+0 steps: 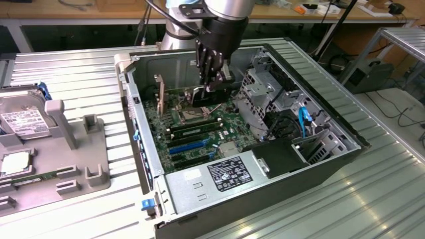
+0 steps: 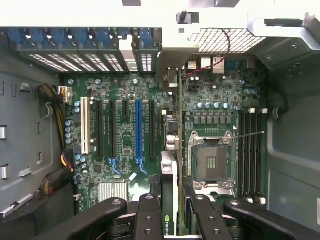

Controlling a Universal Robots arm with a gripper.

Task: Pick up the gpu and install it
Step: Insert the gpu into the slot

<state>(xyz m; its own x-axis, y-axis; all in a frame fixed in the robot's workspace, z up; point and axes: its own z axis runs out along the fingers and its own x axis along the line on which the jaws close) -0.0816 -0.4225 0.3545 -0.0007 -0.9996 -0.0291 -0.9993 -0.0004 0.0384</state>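
Tool (image 2: 170, 212) clamps the gpu (image 2: 169, 175) edge-on above the motherboard (image 2: 120, 90); apparently slightly off its slot, it could jam.

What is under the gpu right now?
The gpu, held edge-on between the fingers, hangs over the green motherboard, beside the empty CPU socket. The slot right beneath its edge is empty.

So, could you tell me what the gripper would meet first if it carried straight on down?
Probably the green motherboard: the gripper holds the thin black gpu edge-on above it, beside the empty processor socket; depth is unclear.
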